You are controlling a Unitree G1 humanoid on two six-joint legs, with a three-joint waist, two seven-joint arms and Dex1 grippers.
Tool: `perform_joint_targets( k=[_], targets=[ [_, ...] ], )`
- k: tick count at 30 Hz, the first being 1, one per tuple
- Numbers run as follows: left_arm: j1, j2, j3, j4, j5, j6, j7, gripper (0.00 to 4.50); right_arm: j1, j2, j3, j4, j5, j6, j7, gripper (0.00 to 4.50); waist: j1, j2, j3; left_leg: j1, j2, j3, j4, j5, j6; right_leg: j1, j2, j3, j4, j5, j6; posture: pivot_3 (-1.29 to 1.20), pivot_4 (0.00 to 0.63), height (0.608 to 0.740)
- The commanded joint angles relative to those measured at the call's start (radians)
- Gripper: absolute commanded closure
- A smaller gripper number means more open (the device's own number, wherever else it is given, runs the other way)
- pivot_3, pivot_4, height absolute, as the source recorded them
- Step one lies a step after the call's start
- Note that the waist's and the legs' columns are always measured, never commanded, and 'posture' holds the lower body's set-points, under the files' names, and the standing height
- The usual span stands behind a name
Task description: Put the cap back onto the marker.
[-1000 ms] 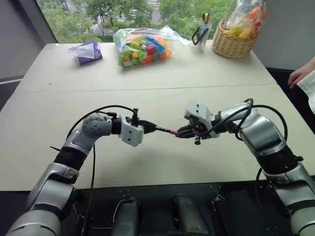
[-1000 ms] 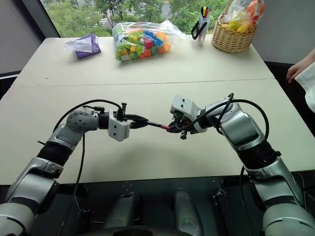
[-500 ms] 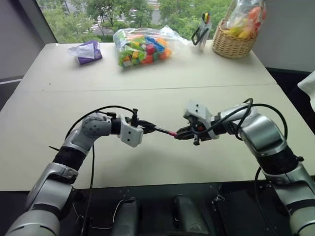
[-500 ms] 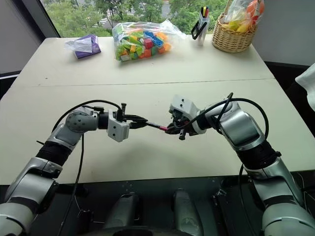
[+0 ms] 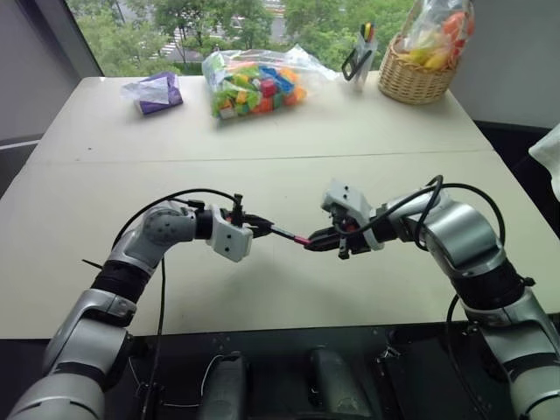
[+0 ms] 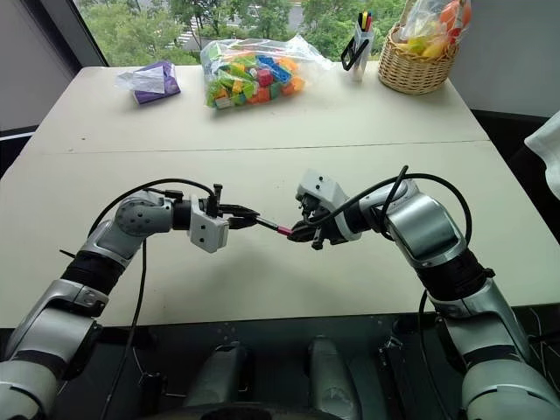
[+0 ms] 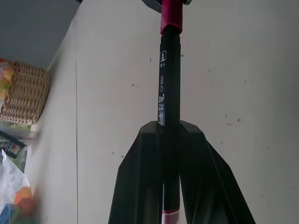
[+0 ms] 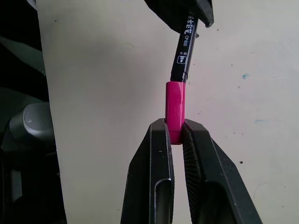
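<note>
Since a second ago the right gripper (image 6: 296, 233) has eased a little toward the left of the frame, carrying the cap (image 8: 175, 110) closer along the marker (image 7: 168, 93), and the person's hand that sat at the right edge of the head views has gone, leaving a pale bit of cloth (image 5: 549, 149) there. Both arms meet over the middle of the desk (image 5: 262, 131), slightly below frame centre. On the left, the left gripper (image 5: 259, 227) is clamped on the marker, its two black fingers (image 7: 140, 186) pressed against the black barrel, which sticks out toward the right arm with white lettering showing along it. On the right, the right gripper is closed on the red cap, pinching its rear end between the fingertips (image 8: 161, 135) while the rest of the cap juts out ahead. In both wrist views the cap's open end sits at the marker's tip end, in line with the barrel; how far it is pushed home cannot be told. Marker and cap are held clear above the desk surface. Along the far edge at the top of the frame lie a purple packet (image 5: 156, 91), a clear bag of coloured toy blocks (image 5: 255, 83), a pen holder (image 5: 360, 54) and a wicker basket (image 5: 418, 79).
</note>
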Motion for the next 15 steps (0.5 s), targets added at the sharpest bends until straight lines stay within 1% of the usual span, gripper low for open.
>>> perform_joint_targets(
  k=[1,7,15],
  targets=[
    [-0.041,-0.021,0.016,-0.024,-0.019,0.002,0.052,4.5,-0.015,0.027,0.044,-0.033,0.049,-0.05,0.021,4.42,0.0,0.0,0.0,0.0,0.0,0.0,0.0,0.0,0.0,0.0,0.0,0.0,0.0,0.0,0.0,0.0,0.15,0.74],
    [-0.034,-0.021,0.022,-0.038,-0.026,0.003,0.053,4.5,0.0,0.01,0.075,0.028,0.011,-0.093,-0.002,4.42,0.0,0.0,0.0,0.0,0.0,0.0,0.0,0.0,0.0,0.0,0.0,0.0,0.0,0.0,0.0,0.0,0.15,0.74],
    [-0.023,-0.026,0.035,-0.061,-0.073,0.027,0.038,4.5,-0.002,0.009,0.094,0.1,-0.028,-0.145,-0.032,4.42,0.0,0.0,0.0,0.0,0.0,0.0,0.0,0.0,0.0,0.0,0.0,0.0,0.0,0.0,0.0,0.0,0.15,0.74]
  ],
)
